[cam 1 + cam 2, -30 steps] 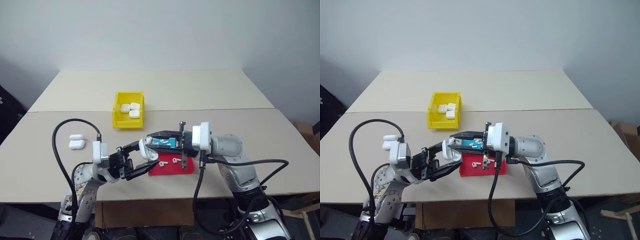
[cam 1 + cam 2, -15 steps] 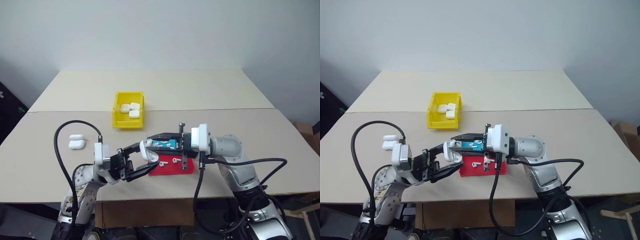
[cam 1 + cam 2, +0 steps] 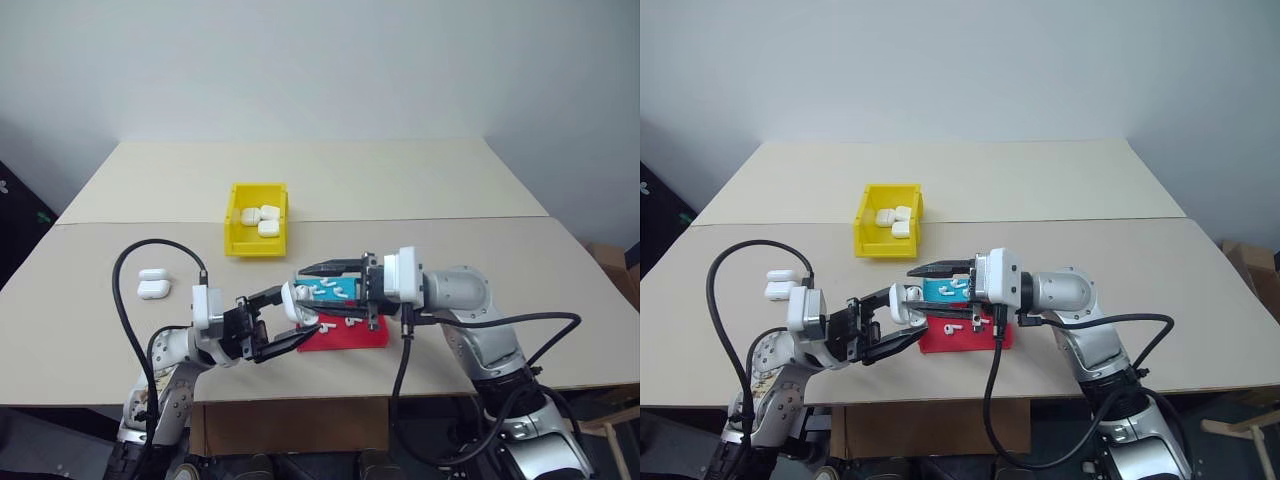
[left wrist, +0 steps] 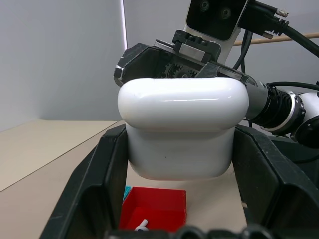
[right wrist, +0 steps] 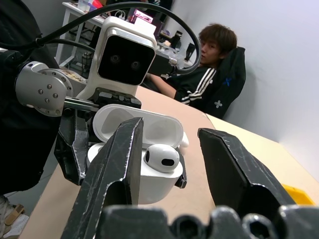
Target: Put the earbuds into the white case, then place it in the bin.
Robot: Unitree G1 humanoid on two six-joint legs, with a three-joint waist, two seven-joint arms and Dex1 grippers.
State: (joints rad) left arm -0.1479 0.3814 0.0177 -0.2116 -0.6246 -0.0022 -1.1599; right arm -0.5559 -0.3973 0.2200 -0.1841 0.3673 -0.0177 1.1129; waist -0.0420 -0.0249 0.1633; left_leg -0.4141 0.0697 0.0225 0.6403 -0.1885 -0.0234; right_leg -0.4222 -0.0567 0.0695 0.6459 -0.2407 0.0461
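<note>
Earbud [image 5: 162,158] sits in open white case [image 5: 142,164] gripped by left gripper [image 3: 293,322], right gripper [image 3: 312,282] released just beside it.

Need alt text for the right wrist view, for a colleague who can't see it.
A small glossy white earbud case with its lid open is held by the left gripper, one white earbud seated inside. The right gripper's black fingers stand apart before it. A seated person is behind.

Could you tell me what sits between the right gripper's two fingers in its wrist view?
In the right wrist view, the open white case, lid up with an earbud seated, shows in the gap of the right gripper, held by the left gripper.
</note>
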